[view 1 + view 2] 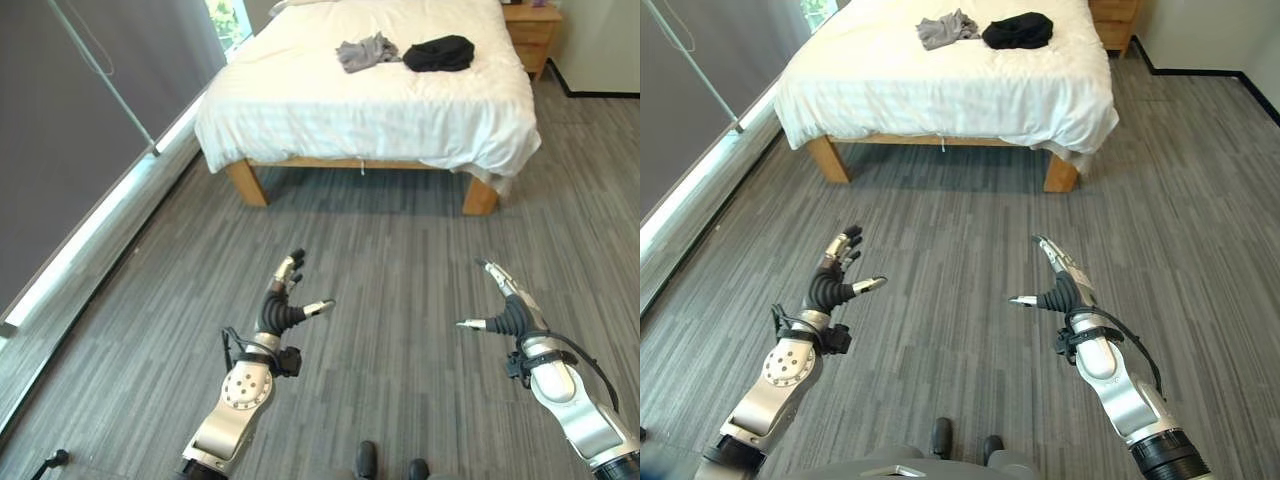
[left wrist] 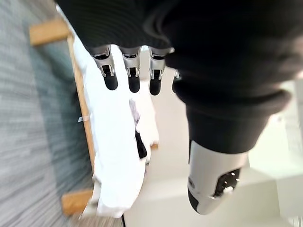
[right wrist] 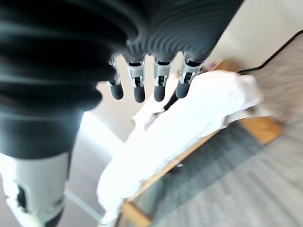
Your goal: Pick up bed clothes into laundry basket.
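A grey garment [image 1: 365, 52] and a black garment [image 1: 438, 53] lie crumpled side by side on the white bed [image 1: 330, 100], far ahead of me. Both show again as the grey garment [image 1: 946, 29] and the black garment [image 1: 1018, 30] in the right eye view. My left hand [image 1: 285, 300] hovers over the grey floor well short of the bed, fingers straight and empty. My right hand [image 1: 507, 305] is held level with it to the right, also open and empty. In the wrist views the left hand's fingers [image 2: 129, 71] and the right hand's fingers [image 3: 149, 80] point toward the bed.
The bed stands on wooden legs [image 1: 246, 182] with grey plank floor [image 1: 390, 260] between it and me. A wooden nightstand [image 1: 532, 35] stands at the bed's far right. A dark curtained window wall [image 1: 80, 140] runs along the left.
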Tool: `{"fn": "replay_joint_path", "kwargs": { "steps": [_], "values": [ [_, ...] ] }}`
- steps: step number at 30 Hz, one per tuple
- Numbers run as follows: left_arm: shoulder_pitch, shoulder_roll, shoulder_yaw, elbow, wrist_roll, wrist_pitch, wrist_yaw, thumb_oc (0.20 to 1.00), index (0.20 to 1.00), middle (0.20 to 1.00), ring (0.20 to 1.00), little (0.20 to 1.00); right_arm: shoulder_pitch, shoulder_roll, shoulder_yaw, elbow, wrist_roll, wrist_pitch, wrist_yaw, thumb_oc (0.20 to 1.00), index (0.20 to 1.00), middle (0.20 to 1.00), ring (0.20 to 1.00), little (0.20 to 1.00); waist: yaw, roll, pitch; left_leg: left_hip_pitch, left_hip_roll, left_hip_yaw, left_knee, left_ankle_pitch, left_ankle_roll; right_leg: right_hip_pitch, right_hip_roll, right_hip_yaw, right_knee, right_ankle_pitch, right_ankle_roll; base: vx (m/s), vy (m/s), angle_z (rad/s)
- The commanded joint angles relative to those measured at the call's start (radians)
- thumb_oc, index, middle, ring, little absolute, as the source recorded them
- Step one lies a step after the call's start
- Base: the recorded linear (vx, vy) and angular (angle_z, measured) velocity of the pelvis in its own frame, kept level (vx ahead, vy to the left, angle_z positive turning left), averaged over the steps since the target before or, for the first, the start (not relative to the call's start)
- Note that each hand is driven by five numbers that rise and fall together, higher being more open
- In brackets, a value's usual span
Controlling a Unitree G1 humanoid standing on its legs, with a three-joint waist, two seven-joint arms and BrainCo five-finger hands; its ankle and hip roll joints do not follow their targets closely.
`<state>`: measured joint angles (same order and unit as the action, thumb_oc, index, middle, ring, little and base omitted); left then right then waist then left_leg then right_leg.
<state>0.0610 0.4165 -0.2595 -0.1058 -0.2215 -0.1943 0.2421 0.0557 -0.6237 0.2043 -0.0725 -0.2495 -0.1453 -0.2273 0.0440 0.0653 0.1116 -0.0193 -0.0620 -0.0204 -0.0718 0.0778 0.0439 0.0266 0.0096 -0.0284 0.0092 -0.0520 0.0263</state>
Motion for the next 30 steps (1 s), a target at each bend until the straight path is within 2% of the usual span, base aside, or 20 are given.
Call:
{"fn": "replay_joint_path", "kwargs": {
  "steps": [1,4,5,8,9,11,12,13,14,15,17,19,20,22,23,27,28,29,30],
  "values": [
    [-0.047,0.011,0.005,-0.041,0.042,-0.065,0.031,1.0,1.0,1.0,1.0,1.0,-0.012,-0.005,-0.049,-0.088,0.067,-0.073,0.003,1.0,1.0,1.0,1.0,1.0,0.012,-0.049,-0.006,0.003,0.027,-0.088,-0.015,-0.029,-0.092,0.01,-0.046,0.012,-0.096,0.054,0.103,-0.01,-0.001,0.09],
    [-0.092,-0.001,-0.031,-0.011,0.015,-0.06,0.039,1.0,1.0,1.0,1.0,1.0,-0.006,0.027,-0.04,-0.062,0.073,-0.056,-0.013,1.0,1.0,1.0,1.0,1.0,0.005,-0.054,0.004,-0.014,0.024,-0.111,-0.015,-0.019,-0.09,-0.002,-0.034,0.023,-0.096,0.055,0.088,-0.01,-0.073,0.24],
    [-0.092,-0.004,-0.049,-0.01,0.01,-0.057,0.029,1.0,1.0,1.0,1.0,1.0,-0.007,0.04,-0.026,-0.04,0.054,-0.042,-0.016,1.0,1.0,1.0,1.0,1.0,-0.001,-0.057,0.008,-0.011,0.023,-0.124,-0.015,-0.036,-0.082,-0.001,-0.022,0.046,-0.096,0.044,0.079,0.02,-0.077,0.22],
    [-0.09,-0.004,-0.052,-0.005,0.009,-0.057,0.027,1.0,1.0,1.0,1.0,1.0,-0.009,0.041,-0.021,-0.03,0.032,-0.034,-0.023,1.0,1.0,1.0,1.0,1.0,-0.002,-0.058,0.014,-0.016,0.028,-0.121,-0.015,-0.026,-0.082,-0.008,-0.018,0.054,-0.096,0.056,0.077,0.01,-0.057,0.06],
    [-0.094,-0.012,-0.07,0.009,-0.006,-0.056,0.027,1.0,1.0,1.0,1.0,1.0,-0.007,0.039,-0.016,-0.022,-0.036,-0.012,-0.051,1.0,1.0,1.0,1.0,1.0,-0.004,-0.056,0.045,0.003,0.049,-0.111,-0.015,-0.022,-0.08,-0.003,-0.01,0.064,-0.096,0.052,0.07,0.01,-0.093,-0.14],
    [-0.111,-0.025,-0.09,0.025,-0.024,-0.055,0.02,1.0,1.0,1.0,1.0,1.0,-0.005,0.038,-0.017,-0.036,-0.052,-0.016,-0.057,1.0,1.0,1.0,1.0,1.0,-0.004,-0.07,0.092,-0.034,0.059,-0.077,0.122,-0.068,-0.103,0.02,-0.019,0.063,-0.096,0.036,0.059,-0.01,-0.114,-0.25],
    [-0.116,-0.031,-0.098,0.029,-0.03,-0.055,0.018,1.0,1.0,1.0,1.0,1.0,0.001,0.038,-0.02,-0.046,-0.048,-0.021,-0.06,1.0,1.0,1.0,1.0,1.0,0.0,-0.073,0.117,-0.095,0.061,-0.068,0.225,-0.032,-0.121,0.041,-0.017,0.067,-0.096,0.03,0.053,-0.03,-0.075,-0.33],
    [-0.12,-0.033,-0.101,0.029,-0.03,-0.053,0.021,1.0,1.0,1.0,1.0,1.0,0.003,0.035,-0.02,-0.05,-0.051,-0.021,-0.064,1.0,1.0,1.0,1.0,1.0,0.005,-0.076,0.143,-0.155,0.056,-0.075,0.324,0.036,-0.136,0.055,-0.017,0.073,-0.096,0.028,0.044,-0.02,-0.098,-0.27],
    [-0.124,-0.033,-0.103,0.034,-0.042,-0.055,0.029,1.0,1.0,1.0,1.0,1.0,-0.01,0.036,-0.009,-0.031,-0.037,-0.007,-0.069,1.0,1.0,1.0,1.0,1.0,0.013,-0.085,0.159,-0.246,0.038,-0.089,0.446,0.074,-0.126,0.062,-0.014,0.086,-0.096,0.02,0.033,-0.01,-0.062,-0.27],
    [-0.124,-0.032,-0.102,0.034,-0.043,-0.055,0.029,1.0,1.0,1.0,1.0,1.0,-0.011,0.036,-0.008,-0.031,-0.036,-0.006,-0.07,1.0,1.0,1.0,1.0,1.0,0.015,-0.086,0.157,-0.251,0.038,-0.087,0.451,0.07,-0.125,0.06,-0.015,0.088,-0.096,0.019,0.034,0.07,-0.062,-0.43],
    [-0.11,-0.031,-0.096,0.03,-0.063,-0.059,0.026,1.0,1.0,1.0,1.0,1.0,-0.008,0.041,-0.006,-0.029,-0.025,0.002,-0.064,1.0,1.0,1.0,1.0,1.0,0.033,-0.097,0.151,-0.303,0.022,-0.066,0.433,0.041,-0.101,0.074,-0.013,0.119,-0.096,0.003,0.034,0.2,-0.01,-0.98],
    [-0.106,-0.031,-0.095,0.034,-0.068,-0.059,0.026,1.0,1.0,1.0,1.0,1.0,-0.008,0.042,-0.006,-0.028,-0.023,0.004,-0.063,1.0,1.0,1.0,1.0,1.0,0.043,-0.098,0.146,-0.312,0.019,-0.048,0.374,0.02,-0.091,0.088,-0.01,0.137,-0.096,-0.013,0.038,0.3,0.019,-0.7],
    [-0.101,-0.035,-0.094,0.043,-0.076,-0.056,0.027,1.0,1.0,1.0,1.0,1.0,-0.018,0.035,0.002,-0.021,-0.034,0.008,-0.062,1.0,1.0,1.0,1.0,1.0,0.058,-0.079,0.13,-0.309,0.021,-0.023,0.236,0.035,-0.082,0.115,0.015,0.159,-0.096,-0.042,0.035,0.45,0.034,-0.32],
    [-0.099,-0.044,-0.099,0.052,-0.072,-0.057,0.019,1.0,1.0,1.0,1.0,1.0,-0.041,0.017,0.021,0.0,-0.057,0.009,-0.056,1.0,1.0,1.0,1.0,1.0,0.087,-0.068,0.118,-0.298,0.015,0.012,0.041,0.101,-0.087,0.156,0.027,0.185,-0.096,-0.079,0.026,0.52,0.028,-0.25],
    [-0.103,-0.046,-0.103,0.056,-0.067,-0.057,0.018,1.0,1.0,1.0,1.0,1.0,-0.054,0.008,0.025,0.012,-0.058,0.011,-0.055,1.0,1.0,1.0,1.0,1.0,0.095,-0.065,0.117,-0.331,0.014,0.034,0.001,0.109,-0.097,0.178,0.033,0.194,-0.096,-0.095,0.025,0.31,0.012,-0.25],
    [-0.108,-0.053,-0.102,0.065,-0.058,-0.056,0.012,1.0,1.0,1.0,1.0,1.0,-0.074,0.008,0.029,0.02,-0.073,0.022,-0.037,1.0,1.0,1.0,1.0,1.0,0.12,-0.079,0.09,-0.371,0.01,0.074,-0.015,0.101,-0.094,0.24,0.012,0.219,-0.096,-0.136,0.035,0.46,0.089,-0.33],
    [-0.102,-0.052,-0.105,0.063,-0.055,-0.054,0.004,1.0,1.0,1.0,1.0,1.0,-0.068,0.026,0.04,0.021,-0.098,0.02,-0.027,1.0,1.0,1.0,1.0,1.0,0.139,-0.081,0.061,-0.34,0.016,0.055,-0.015,0.16,-0.081,0.27,-0.001,0.231,-0.096,-0.11,0.047,0.5,0.128,-0.78],
    [-0.1,-0.05,-0.11,0.06,-0.056,-0.054,0.0,1.0,1.0,1.0,1.0,1.0,-0.063,0.034,0.045,0.021,-0.105,0.017,-0.027,1.0,1.0,1.0,1.0,1.0,0.138,-0.099,0.058,-0.315,0.002,0.051,-0.015,0.153,-0.077,0.276,-0.02,0.215,-0.061,-0.113,0.06,0.62,0.151,-0.94],
    [-0.1,-0.045,-0.115,0.058,-0.057,-0.052,-0.004,1.0,1.0,1.0,1.0,1.0,-0.075,0.039,0.053,0.035,-0.121,0.02,-0.039,1.0,1.0,1.0,1.0,1.0,0.149,-0.108,0.053,-0.292,0.007,0.05,-0.015,0.157,-0.068,0.259,-0.019,0.212,0.027,-0.07,0.083,0.39,0.06,-0.91]
  ]
}}
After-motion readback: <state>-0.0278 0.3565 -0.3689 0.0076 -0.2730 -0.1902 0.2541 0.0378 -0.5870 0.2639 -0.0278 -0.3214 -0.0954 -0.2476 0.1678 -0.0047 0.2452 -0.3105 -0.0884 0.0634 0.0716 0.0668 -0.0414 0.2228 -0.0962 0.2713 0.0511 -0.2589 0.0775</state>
